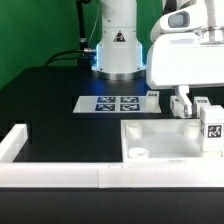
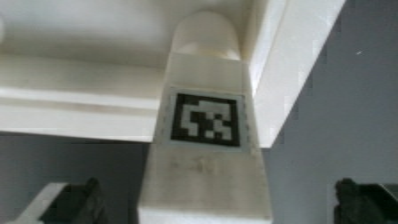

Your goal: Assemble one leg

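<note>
Checking in from the remote desk. The pincer is open right now. In the wrist view I can see both dark fingers standing off either side of the leg, with a clear gap between each finger and the white wood, so nothing is gripped. The leg runs lengthwise between the fingers, and its black-and-white tag faces the camera about halfway along. Its rounded far end sits up against a white part, and I honestly can't tell from that shot whether the two are touching or which part it is.

In the exterior view the arm's head is low on the exterior view's right, with the pincer down just beside the far right corner of the white square panel. That panel lies flat on the black bench, near the white rail that runs along the front edge. The marker board is farther back, in front of the robot base and well apart from the pincer.
</note>
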